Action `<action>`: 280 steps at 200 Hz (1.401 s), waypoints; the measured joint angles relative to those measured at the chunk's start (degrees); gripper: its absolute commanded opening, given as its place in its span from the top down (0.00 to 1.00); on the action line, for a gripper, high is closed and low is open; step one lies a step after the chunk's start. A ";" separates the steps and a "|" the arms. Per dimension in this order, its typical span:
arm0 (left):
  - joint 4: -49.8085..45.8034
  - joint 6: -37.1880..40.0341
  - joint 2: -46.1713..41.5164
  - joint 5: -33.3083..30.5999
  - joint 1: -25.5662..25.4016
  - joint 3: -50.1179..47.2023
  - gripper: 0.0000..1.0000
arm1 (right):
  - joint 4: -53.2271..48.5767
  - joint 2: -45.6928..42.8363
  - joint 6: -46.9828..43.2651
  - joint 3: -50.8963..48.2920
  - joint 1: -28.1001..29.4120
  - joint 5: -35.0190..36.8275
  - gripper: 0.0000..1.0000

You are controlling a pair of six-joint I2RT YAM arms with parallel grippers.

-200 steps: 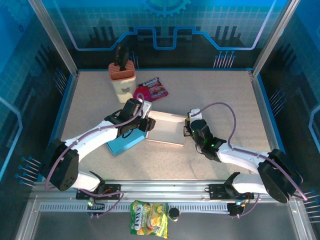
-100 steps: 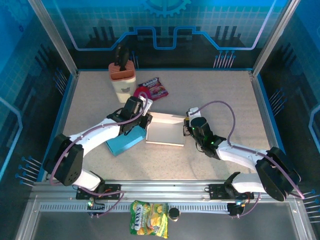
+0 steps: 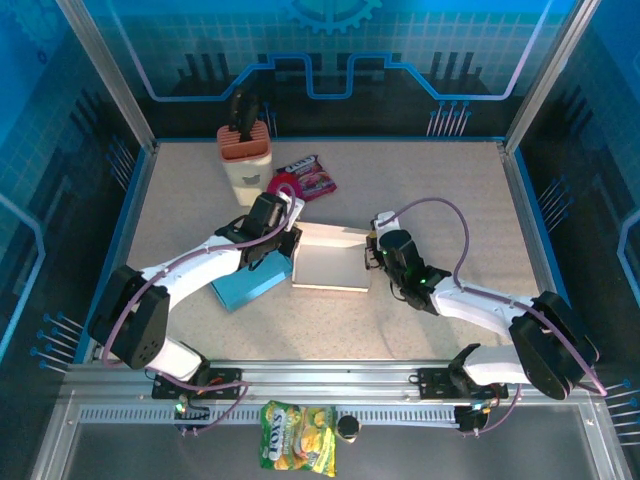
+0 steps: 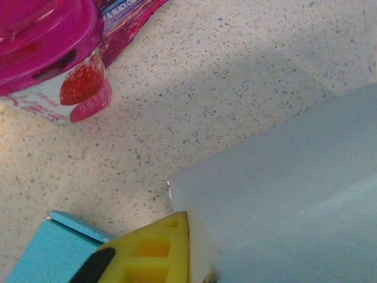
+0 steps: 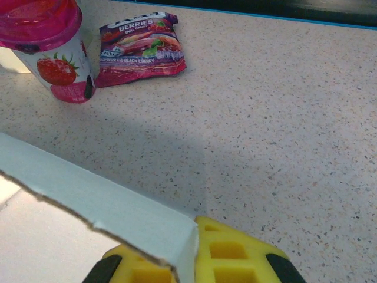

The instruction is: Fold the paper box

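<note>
Fingers [image 4: 154, 254] of the left gripper [image 3: 291, 246] pinch the box [image 3: 330, 262] at its left wall; right gripper [image 3: 371, 258] fingers [image 5: 232, 259] clamp the opposite wall. Box sits between both, pink cup [image 5: 50, 53] beyond.

Matt paper box [image 3: 330, 262], rough speckled table [image 3: 430, 190]

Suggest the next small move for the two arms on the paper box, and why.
Likely fold the pinched side walls upright together: left gripper and right gripper are each shut on an opposite side of the paper box, whose base is held above the table.
</note>
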 measured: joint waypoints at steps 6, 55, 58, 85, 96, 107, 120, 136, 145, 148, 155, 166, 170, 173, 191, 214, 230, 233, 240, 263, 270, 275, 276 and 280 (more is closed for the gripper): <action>-0.09 -0.13 0.00 -0.04 0.00 0.00 1.00 | -0.13 0.00 0.00 0.11 0.00 -0.15 1.00; -1.11 -2.60 0.00 -0.61 -0.13 0.66 1.00 | -1.38 0.44 0.96 1.25 0.00 -0.26 1.00; -1.16 -2.82 0.00 -0.70 -0.22 0.72 1.00 | -1.57 0.44 1.14 1.38 0.00 -0.31 1.00; -1.55 -5.86 0.00 -2.71 -1.38 1.40 1.00 | -4.04 0.48 3.41 2.89 0.02 0.26 1.00; -1.70 -7.04 0.00 -3.67 -1.95 1.81 1.00 | -5.14 0.57 4.55 3.72 0.02 0.96 1.00; -1.97 -8.13 0.04 -4.68 -2.49 2.40 1.00 | -6.27 0.74 5.51 4.85 0.02 1.84 1.00; -2.03 -9.38 0.35 -5.95 -3.04 3.32 1.00 | -7.19 0.98 6.16 6.16 -0.02 3.02 1.00; -1.51 -10.93 1.03 -7.17 -3.30 4.31 1.00 | -7.80 1.38 6.56 7.82 -0.79 3.41 1.00; -0.83 -11.85 1.44 -7.61 -3.41 4.72 1.00 | -7.91 1.62 6.62 8.61 -1.46 3.30 1.00; -0.59 -12.02 1.55 -7.78 -3.43 4.83 1.00 | -7.89 1.66 6.67 8.90 -1.70 3.23 1.00; 0.33 -12.41 1.75 -7.82 -3.52 4.96 1.00 | -7.98 1.84 6.73 9.49 -2.36 2.99 1.00; 1.51 -13.20 2.08 -7.98 -3.65 5.46 1.00 | -7.96 2.05 7.04 10.38 -3.67 2.25 1.00; 1.90 -13.38 2.29 -8.02 -3.76 5.66 1.00 | -7.85 2.14 7.21 10.62 -4.09 2.10 1.00; 2.19 -13.55 2.40 -8.11 -3.76 5.84 1.00 | -7.80 2.19 7.30 10.78 -4.39 1.79 1.00; 4.31 -14.25 3.82 -8.39 -3.91 6.73 1.00 | -6.91 2.93 8.00 11.58 -5.81 1.11 1.00; 6.69 -15.15 5.40 -9.18 -3.89 6.64 1.00 | -5.33 4.61 8.55 11.56 -6.27 0.94 1.00; 9.46 -15.41 5.79 -9.60 -3.78 5.35 1.00 | -3.08 5.51 9.07 10.62 -6.36 0.83 1.00; 10.14 -15.54 5.79 -9.64 -3.78 4.94 1.00 | -2.62 5.53 9.11 10.29 -6.36 0.81 1.00; 11.37 -15.61 5.79 -9.64 -3.78 4.13 1.00 | -1.57 5.57 9.29 9.55 -6.36 0.66 1.00; 14.84 -16.17 5.79 -9.22 -3.78 1.31 1.00 | 0.98 5.79 9.60 7.67 -6.36 -0.07 1.00; 15.26 -16.20 5.79 -9.16 -3.78 0.83 1.00 | 1.36 5.97 9.70 7.34 -6.36 -0.22 1.00; 15.30 -16.22 5.79 -9.09 -3.80 0.63 1.00 | 1.55 6.12 9.75 7.17 -6.36 -0.26 1.00; 15.32 -16.22 5.79 -9.07 -3.80 0.61 1.00 | 1.66 6.14 9.75 7.13 -6.36 -0.26 1.00; 15.39 -16.22 5.79 -8.98 -3.78 0.55 1.00 | 1.90 6.25 9.79 6.99 -6.36 -0.26 1.00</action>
